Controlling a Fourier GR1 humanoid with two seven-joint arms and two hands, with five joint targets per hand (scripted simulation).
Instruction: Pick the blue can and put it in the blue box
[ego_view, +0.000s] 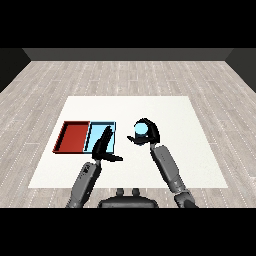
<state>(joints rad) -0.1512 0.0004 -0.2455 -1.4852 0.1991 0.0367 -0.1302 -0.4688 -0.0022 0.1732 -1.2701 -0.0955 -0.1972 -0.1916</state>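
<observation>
Blue can (141, 130), a pale smooth cylinder, sits inside my right hand (148, 134), whose black fingers curl round it, just right of the light blue tray (113, 125). My left hand (102, 145) has straight fingers stretched over that shallow rectangular tray, thumb out sideways; red tray (73, 137) adjoins. White matte table (165, 110) on grey plank floor (125, 75).

The right hand (148, 134) is raised at the end of its grey forearm (168, 169), fingers and thumb curled round the blue can (142, 130). The left hand (102, 145) reaches forward with straight fingers, thumb (114, 158) jutting sideways toward the right arm.
</observation>
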